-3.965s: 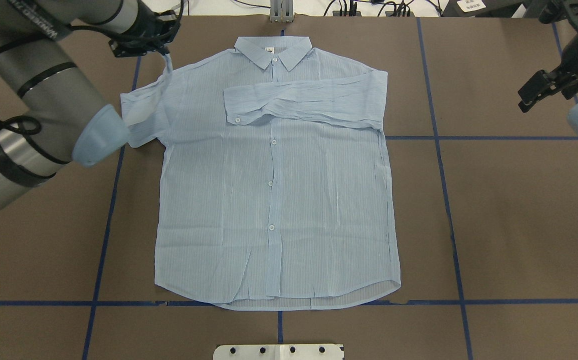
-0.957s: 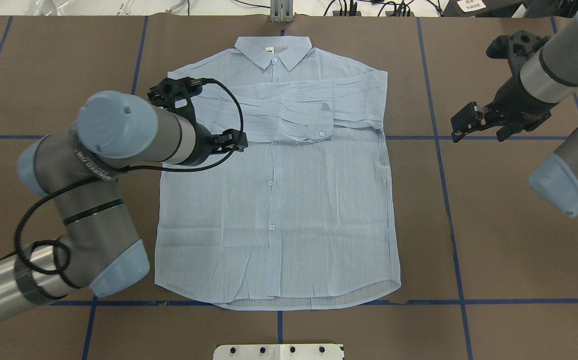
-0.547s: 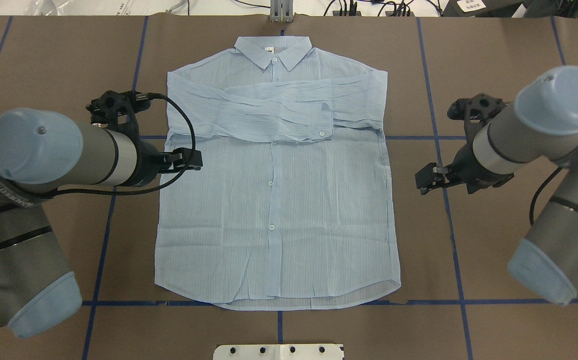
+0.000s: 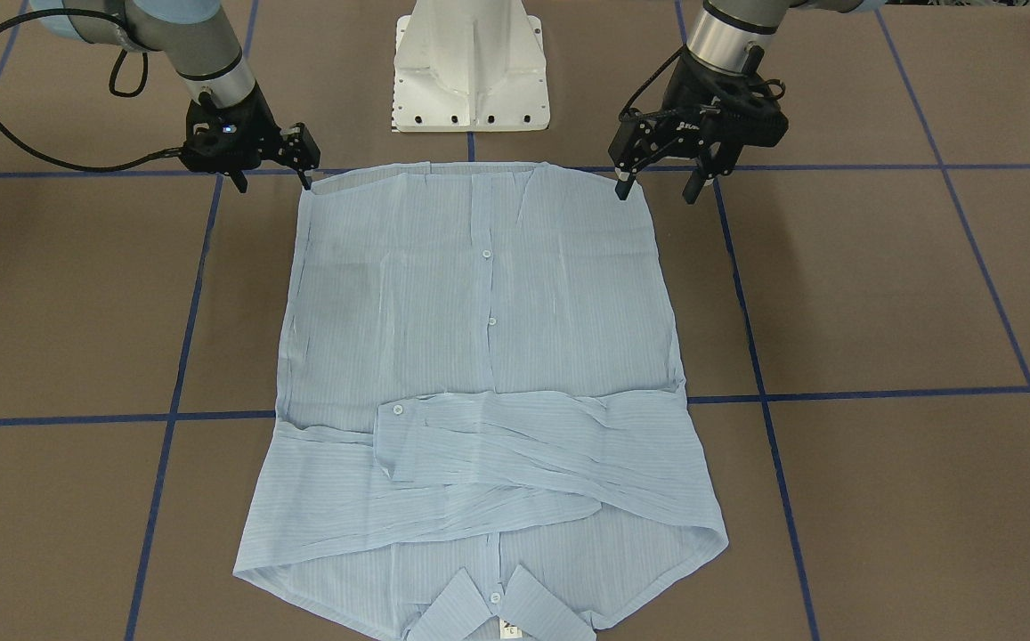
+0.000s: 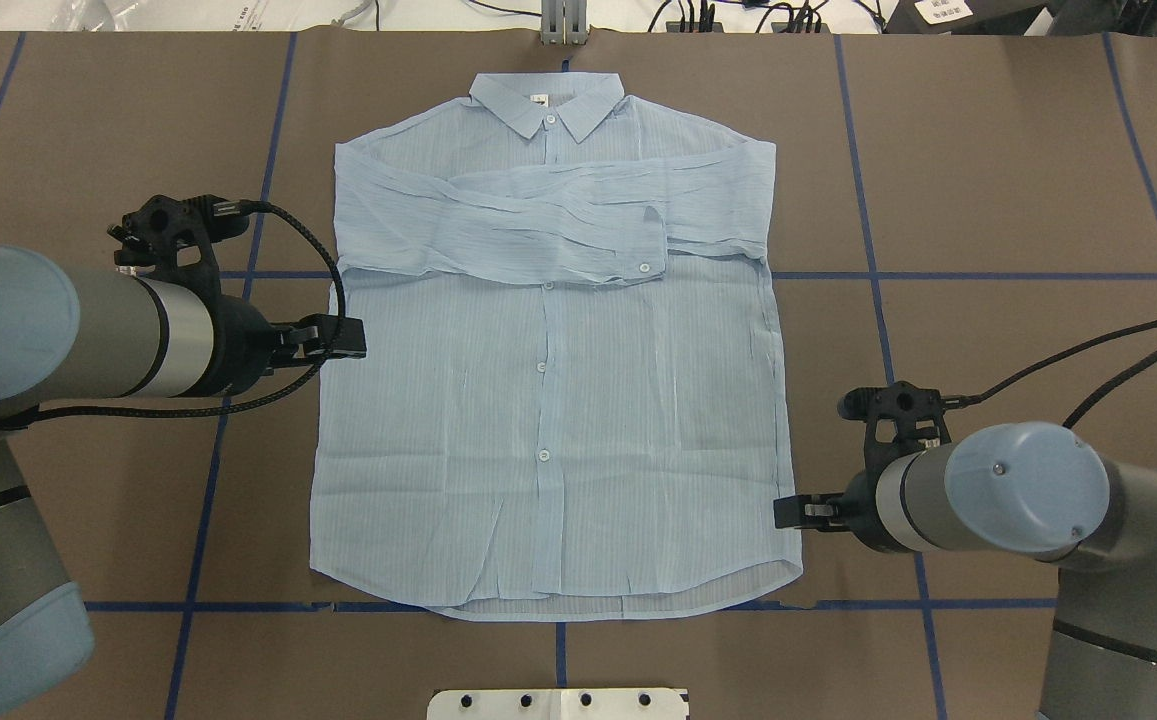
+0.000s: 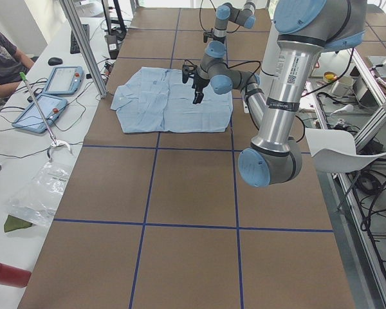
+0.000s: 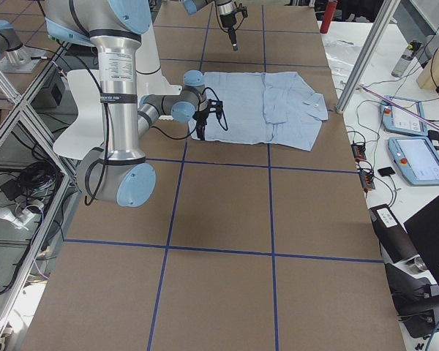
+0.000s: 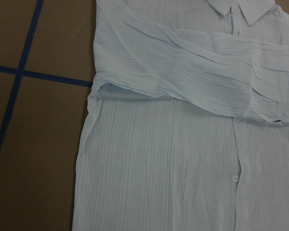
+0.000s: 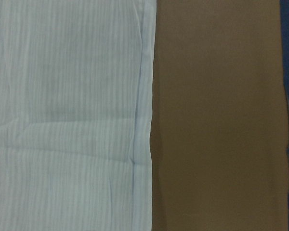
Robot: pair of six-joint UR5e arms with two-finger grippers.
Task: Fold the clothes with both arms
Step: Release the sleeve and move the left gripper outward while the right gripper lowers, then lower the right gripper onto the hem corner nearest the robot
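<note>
Holding the jaws parted and empty on both the left gripper and the right gripper in the front-facing view. Seeming there to hover by the two hem corners of the shirt, probably lining up for a pinch on that edge. Lying flat and buttoned on the table, hem nearest the robot's base.

Looking down from overhead: crossing both sleeves over the chest below the collar, leaving a plain rectangle for folding. Placing the left gripper beside the shirt's edge about mid-body and the right gripper just off the hem corner. Disagreeing with the front view on the left side, likely through that gripper's height.

Viewing from the left end: hanging the left gripper above the cloth, apparently touching nothing.

Viewing from the right end: sitting the right gripper low by the hem corner.

Taking in, through the left wrist camera, a wide stretch of crossed sleeves and front buttons, again suggesting height.

Framing closely, through the right wrist camera, the shirt's side edge against bare table, fitting an approach to that edge.

Judging the sleeves done and a hem-to-collar fold pending. Needing both corners lifted together, to stop such thin cloth from skewing.
</note>
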